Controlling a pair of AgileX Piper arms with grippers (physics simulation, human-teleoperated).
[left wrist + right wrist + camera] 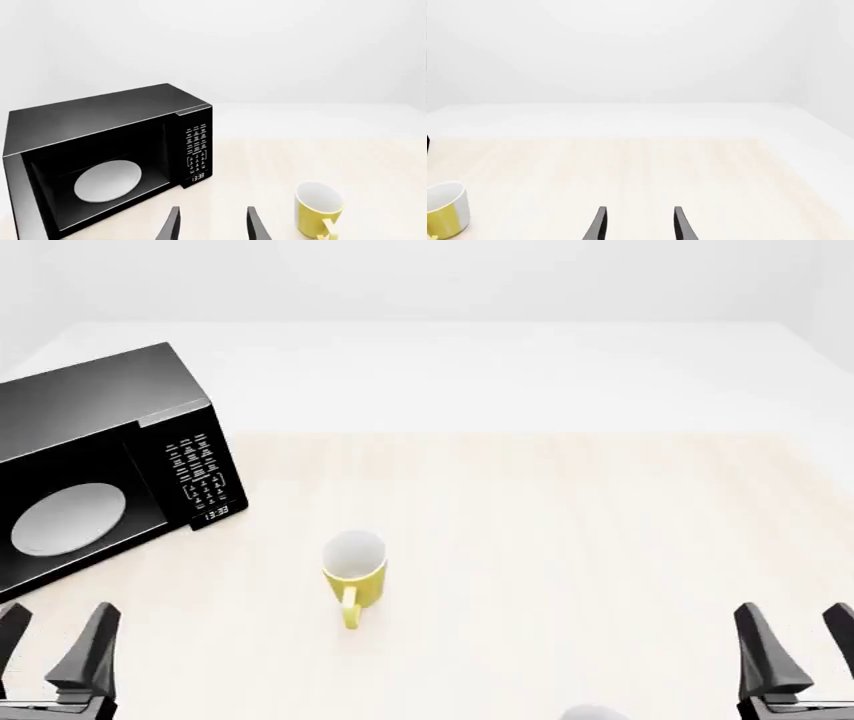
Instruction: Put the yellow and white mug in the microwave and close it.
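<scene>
Two grippers wait spread and empty at the near edge, and the mug (355,567) (upright, handle toward us) stands nearer the left gripper (56,645) than the right gripper (797,650), just beside the microwave (100,465), whose turntable shows.

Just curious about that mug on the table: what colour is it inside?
White inside; the mug has a yellow outer wall and handle. The left wrist view shows it best.
</scene>
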